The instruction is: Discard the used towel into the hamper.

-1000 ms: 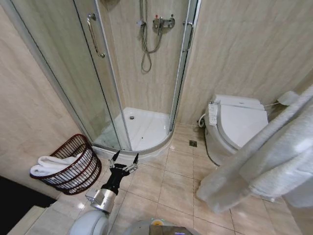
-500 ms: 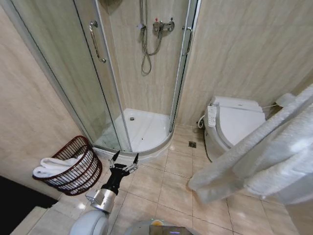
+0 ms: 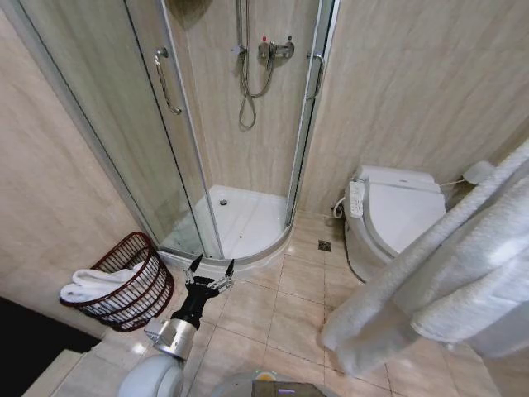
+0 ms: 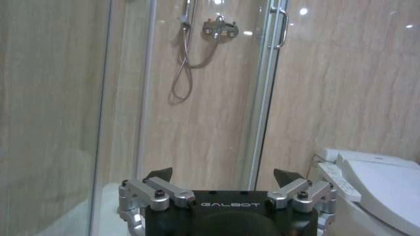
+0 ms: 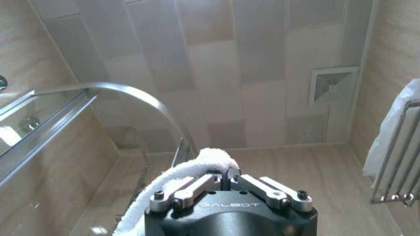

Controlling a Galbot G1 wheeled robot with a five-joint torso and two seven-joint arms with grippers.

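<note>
Towel swinging lower and nearer across the right side; hamper sliding slightly inward with the camera's turn.

Right hand [image 5: 228,183] clamped on white towel [image 3: 446,265], draped large in front of the toilet [image 3: 397,211], well apart from the hamper [image 3: 124,281]. Drop not yet possible from here. Hamper dark red-brown, open slats, tilted against the left wall, already holding a folded towel [image 3: 99,281]. Left hand [image 3: 210,267] spread open, empty, just beside the hamper.
</note>
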